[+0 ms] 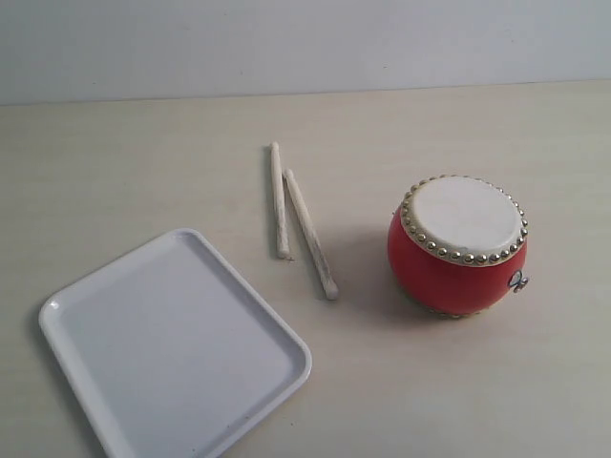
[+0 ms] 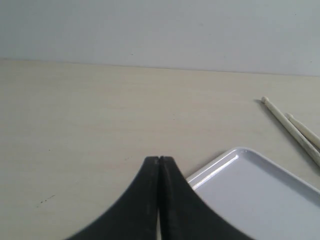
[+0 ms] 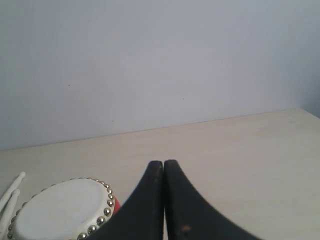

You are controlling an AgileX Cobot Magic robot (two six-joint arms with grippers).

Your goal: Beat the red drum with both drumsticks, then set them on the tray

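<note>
The red drum (image 1: 460,248) stands upright on the right of the table, its cream skin ringed with studs; the right wrist view catches its top (image 3: 60,210). Two pale drumsticks (image 1: 296,221) lie side by side on the table between drum and tray, also seen as drumsticks (image 2: 295,129) in the left wrist view. The white tray (image 1: 172,348) lies at the front left, with nothing on it. My left gripper (image 2: 159,159) is shut with nothing in it, held well above the table. My right gripper (image 3: 163,163) is shut with nothing in it, held high above the table. Neither arm shows in the exterior view.
A pale wooden tabletop (image 1: 143,162) runs back to a plain white wall (image 1: 305,43).
</note>
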